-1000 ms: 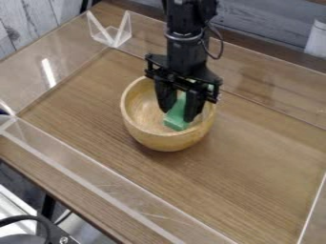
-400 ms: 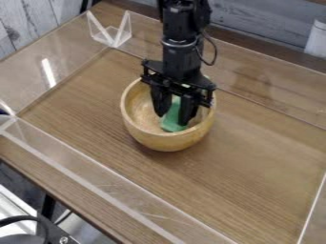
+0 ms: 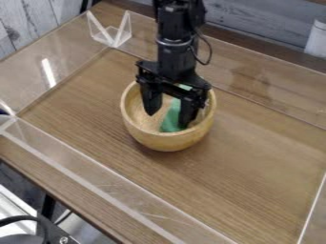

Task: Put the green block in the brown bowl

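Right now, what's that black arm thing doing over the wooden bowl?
A single robot arm is reaching straight down into the brown bowl, which sits on a wooden table with clear walls around it. Its gripper is inside the bowl with the green block between its fingers. The jaws look spread open, so the block seems to be let go inside the bowl, leaning rather than lying flat.

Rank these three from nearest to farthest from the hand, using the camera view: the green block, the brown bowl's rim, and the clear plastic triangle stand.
1. Green block: between the fingers of the hand, inside the bowl.
2. Brown bowl's rim: ringing the hand, just outside its fingers.
3. Clear triangle stand: far off, at the table's back left.
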Tool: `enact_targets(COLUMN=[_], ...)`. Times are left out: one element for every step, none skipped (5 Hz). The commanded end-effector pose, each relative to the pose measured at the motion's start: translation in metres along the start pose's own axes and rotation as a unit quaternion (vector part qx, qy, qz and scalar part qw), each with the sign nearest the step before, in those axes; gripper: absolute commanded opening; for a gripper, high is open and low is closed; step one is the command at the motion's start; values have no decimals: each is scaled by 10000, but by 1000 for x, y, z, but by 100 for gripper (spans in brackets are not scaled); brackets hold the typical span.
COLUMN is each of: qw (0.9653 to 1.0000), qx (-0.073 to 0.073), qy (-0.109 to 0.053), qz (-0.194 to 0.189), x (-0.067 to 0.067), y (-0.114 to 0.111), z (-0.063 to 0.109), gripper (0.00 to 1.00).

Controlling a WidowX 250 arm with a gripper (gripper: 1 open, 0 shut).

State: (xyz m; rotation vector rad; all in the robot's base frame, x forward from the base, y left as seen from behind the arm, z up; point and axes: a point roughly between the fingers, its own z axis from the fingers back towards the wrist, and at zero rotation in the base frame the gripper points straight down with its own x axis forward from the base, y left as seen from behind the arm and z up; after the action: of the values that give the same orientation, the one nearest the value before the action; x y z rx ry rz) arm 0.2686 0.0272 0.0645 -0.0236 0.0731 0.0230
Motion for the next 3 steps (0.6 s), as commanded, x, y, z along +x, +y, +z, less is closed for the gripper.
enact_targets(qw=[9985, 9970, 9951], qx=[9, -83, -112], qy=[-537, -746, -901], qz=[84, 195, 384], x=[8, 4, 1], y=[7, 18, 39], z=[36, 60, 81], gripper=[100, 100, 100])
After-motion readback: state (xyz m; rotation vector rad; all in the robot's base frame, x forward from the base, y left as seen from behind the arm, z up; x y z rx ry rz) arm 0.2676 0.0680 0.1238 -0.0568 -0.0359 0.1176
